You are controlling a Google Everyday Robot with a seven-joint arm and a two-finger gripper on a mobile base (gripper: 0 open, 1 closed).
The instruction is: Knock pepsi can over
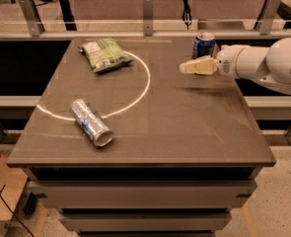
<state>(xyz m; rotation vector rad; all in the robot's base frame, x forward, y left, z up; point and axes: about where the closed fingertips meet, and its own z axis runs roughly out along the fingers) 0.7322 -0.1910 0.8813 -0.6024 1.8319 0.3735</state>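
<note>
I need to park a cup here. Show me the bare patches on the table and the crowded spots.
Biggest bare patch: front right of the table, between the silver can, the front edge and the gripper. A smaller one lies between bag and silver can. Crowded: back right, where the gripper hovers by the pepsi can.

White arm (268, 63) extends from right, level; tool (186, 67) (pale tan) points left, upper right.

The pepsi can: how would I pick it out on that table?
Start at the big brown table and look to its far edge, toward the right, just behind the robot's cream gripper. The pepsi can stands upright there, dark blue with a silver top, unlike the silver can lying on its side near the front left.
</note>
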